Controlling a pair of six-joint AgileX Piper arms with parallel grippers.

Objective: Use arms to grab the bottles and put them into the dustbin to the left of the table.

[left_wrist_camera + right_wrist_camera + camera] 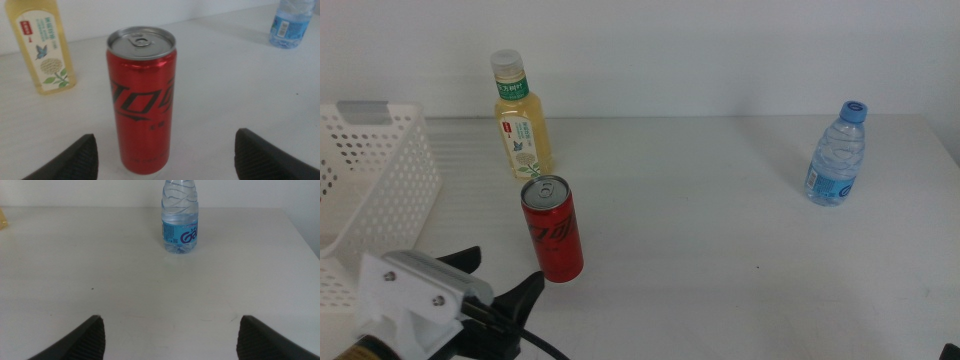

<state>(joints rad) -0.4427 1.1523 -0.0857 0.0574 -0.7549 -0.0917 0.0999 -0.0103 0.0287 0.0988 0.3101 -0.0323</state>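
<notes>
A slim red can (552,229) stands upright on the white table (740,260), just ahead of my left gripper (500,279), which is open and low at the near left. In the left wrist view the can (141,100) sits centred just beyond the spread jaws of the left gripper (165,145). Behind the can stands the yellow-drink bottle (521,118) with a white cap. The clear water bottle (837,155) with a blue cap stands far right. My right gripper (170,325) is open and faces the water bottle (180,215) from a distance. The white perforated dustbin (385,180) is at the left.
The dustbin's near wall stands close beside my left gripper's white casing (415,290). A white wall runs behind the table's far edge. The table's right edge runs just past the water bottle.
</notes>
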